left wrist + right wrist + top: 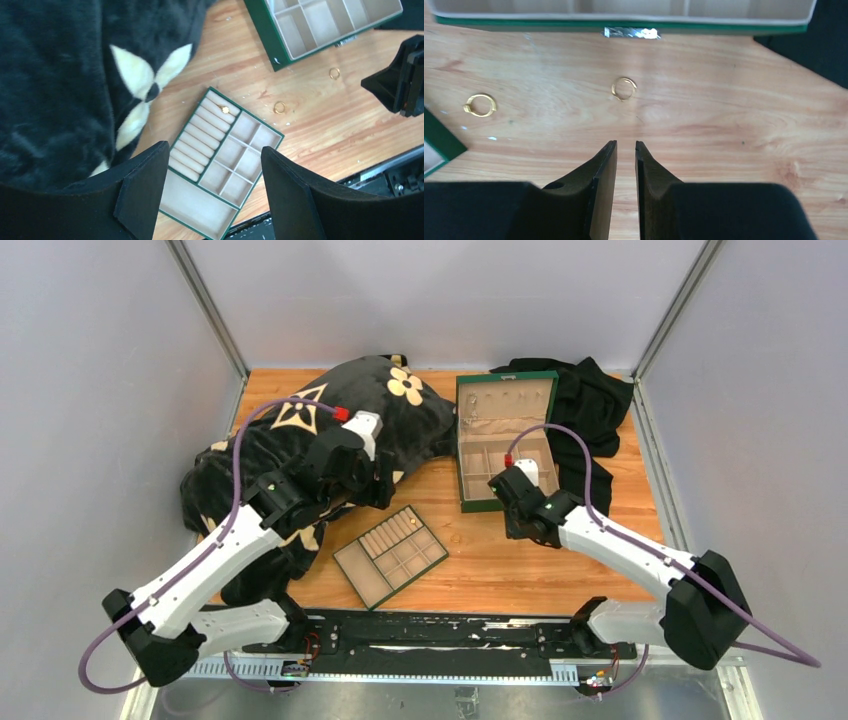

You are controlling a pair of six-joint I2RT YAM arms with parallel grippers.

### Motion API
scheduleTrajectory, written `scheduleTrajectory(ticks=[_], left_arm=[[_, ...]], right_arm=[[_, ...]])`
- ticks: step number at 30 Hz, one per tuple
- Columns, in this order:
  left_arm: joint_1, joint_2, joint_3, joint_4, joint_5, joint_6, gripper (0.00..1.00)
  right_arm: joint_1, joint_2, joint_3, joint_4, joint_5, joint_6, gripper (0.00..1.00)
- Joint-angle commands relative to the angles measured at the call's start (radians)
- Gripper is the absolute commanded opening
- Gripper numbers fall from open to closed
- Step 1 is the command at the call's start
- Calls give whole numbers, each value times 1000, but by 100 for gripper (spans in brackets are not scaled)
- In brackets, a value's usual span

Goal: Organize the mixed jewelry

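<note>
**While both grippers hang empty, two gold rings lie loose before the green box**

Where plain grey walls close round it, a wooden table carries the open box with its beige lining. Left of the box lies a fluffy black blanket with cream flower shapes, and behind and right of the box a black cloth. Near-left of the box sits a flat green tray.

One gold ring lies flat on the wood just in front of the box's near wall, near its silvery clasp. The right gripper points at it from the side away from the box, jaws a narrow slit apart with nothing between them, short of the ring. A second gold ring lies between box and tray. It is thin, with a small knob on its band. A tiny gold piece sits in the tray's ridged section. The left gripper, left of the box, gapes wide and holds nothing.
</note>
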Motion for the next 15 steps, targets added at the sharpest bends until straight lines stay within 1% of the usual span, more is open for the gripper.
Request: scheduleTrajectory(ticks=[1, 5, 8, 10, 12, 15], left_arm=[[-59, 33, -9, 67, -7, 3, 72], [-62, 38, -45, 109, 20, -11, 74], [-62, 31, -65, 130, 12, -11, 74], [-63, 25, -77, 145, 9, -6, 74], [-62, 15, -89, 157, 8, 0, 74], [-62, 10, -104, 172, 4, -4, 75]], right_arm=[[-75, -42, -55, -25, -59, 17, 26], [-132, 5, -64, 27, -156, -58, 25], [-206, 81, -52, 68, -307, -177, 22], [-223, 137, -35, 67, -375, -254, 22], [-224, 164, -30, 89, -409, -310, 23], [-224, 198, -26, 117, -398, -351, 23]])
